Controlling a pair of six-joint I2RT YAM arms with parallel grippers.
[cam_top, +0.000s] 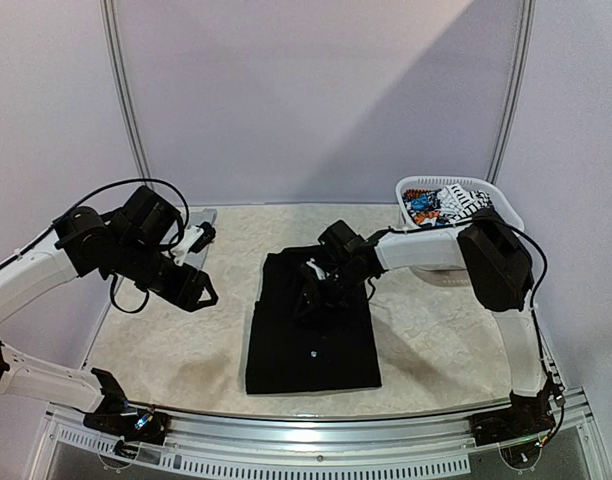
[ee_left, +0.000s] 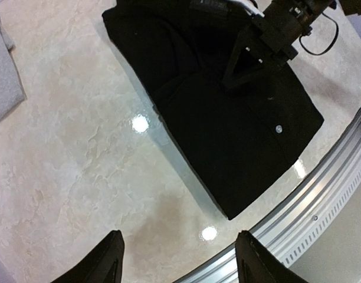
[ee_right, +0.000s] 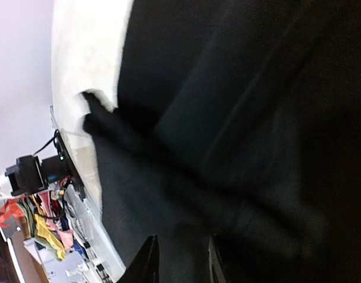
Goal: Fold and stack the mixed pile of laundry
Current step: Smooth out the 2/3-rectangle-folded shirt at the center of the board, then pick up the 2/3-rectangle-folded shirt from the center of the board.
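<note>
Lying folded into a flat rectangle mid-table, black garment [cam_top: 316, 345] beneath narrow-jawed right gripper [ee_right: 179, 259], grip unclear; left gripper [ee_left: 181, 253] spread wide, empty.

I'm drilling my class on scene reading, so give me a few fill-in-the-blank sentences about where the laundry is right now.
1. The folded garment in the middle of the table is ___ in colour.
2. The printed piece lies inside the white laundry ___.
3. The left arm's fingers hang over bare table; the right arm's fingers are over the folded ___.
Missing words: black; basket; garment.
</note>
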